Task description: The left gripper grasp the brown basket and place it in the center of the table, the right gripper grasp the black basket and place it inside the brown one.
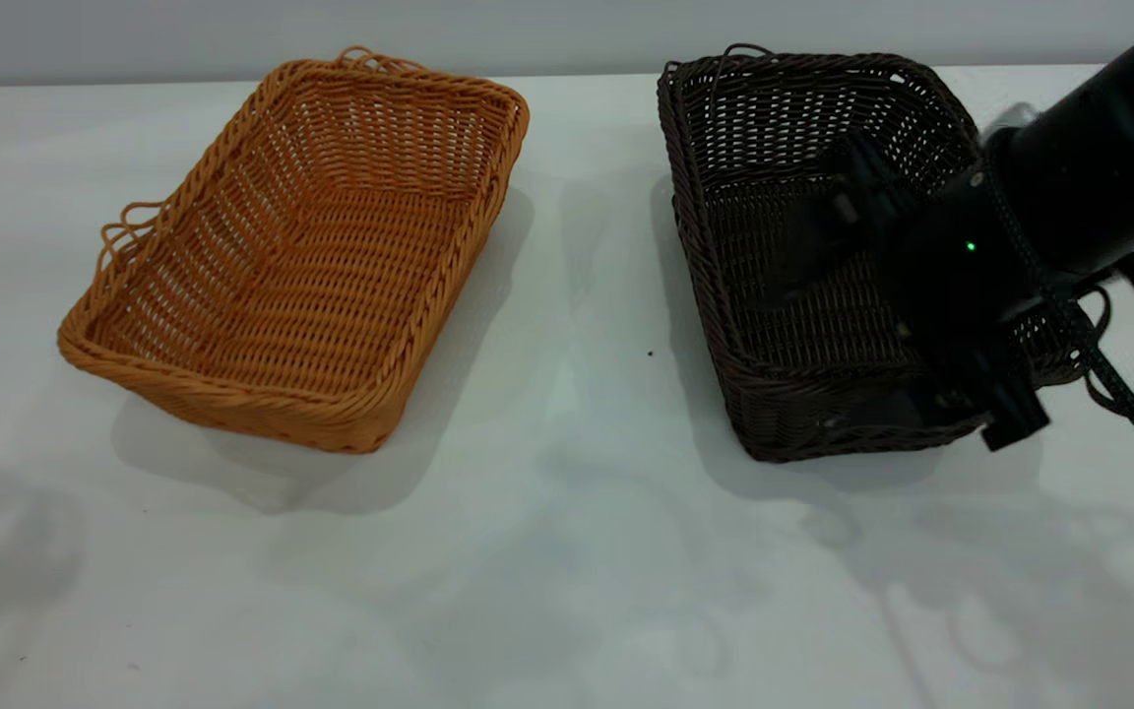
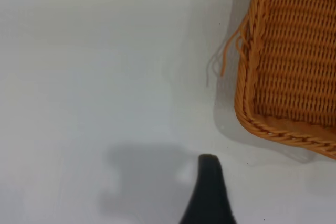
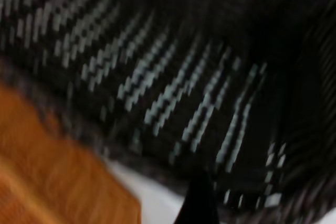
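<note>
Two baskets rest apart: brown basket (image 1: 301,246) and black basket (image 1: 823,256) (right end effector (image 1: 823,246) over it, grip unclear).

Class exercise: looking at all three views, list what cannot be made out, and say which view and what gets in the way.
1. Right gripper: exterior view, blurred over the black basket; open or shut unclear.
2. Left gripper: left wrist view shows one fingertip; the rest is cut off by the edge.
3. Brown basket: left wrist view, mostly cut off.

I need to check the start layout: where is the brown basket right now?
In the exterior view the brown basket sits on the table's left half, apart from the black basket to its right.
</note>
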Available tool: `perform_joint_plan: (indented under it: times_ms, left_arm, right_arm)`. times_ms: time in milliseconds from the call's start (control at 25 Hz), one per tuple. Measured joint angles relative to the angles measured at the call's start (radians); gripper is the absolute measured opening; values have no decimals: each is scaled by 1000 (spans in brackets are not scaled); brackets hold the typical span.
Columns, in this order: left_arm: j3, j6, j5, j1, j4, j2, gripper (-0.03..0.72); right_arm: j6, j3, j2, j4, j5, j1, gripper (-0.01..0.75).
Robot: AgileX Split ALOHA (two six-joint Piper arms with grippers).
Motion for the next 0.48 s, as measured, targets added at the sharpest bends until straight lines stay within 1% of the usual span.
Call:
perform_joint_plan:
  times_ms: [120,200,360,480]
  left_arm:
    - [-8,-11,4,0,0,21,534]
    - [-32,-21,3,0,0,70,534]
    - [-103,-25,4,-1,-1,216,534]
    - [-165,-25,-3,-23,-1,338,534]
  right_arm:
    - [62,0,5,2,-94,0,559]
    - [97,-1,21,7,-135,0,559]
    - [122,-1,84,10,-131,0,559]
    - [134,-1,107,11,-143,0,554]
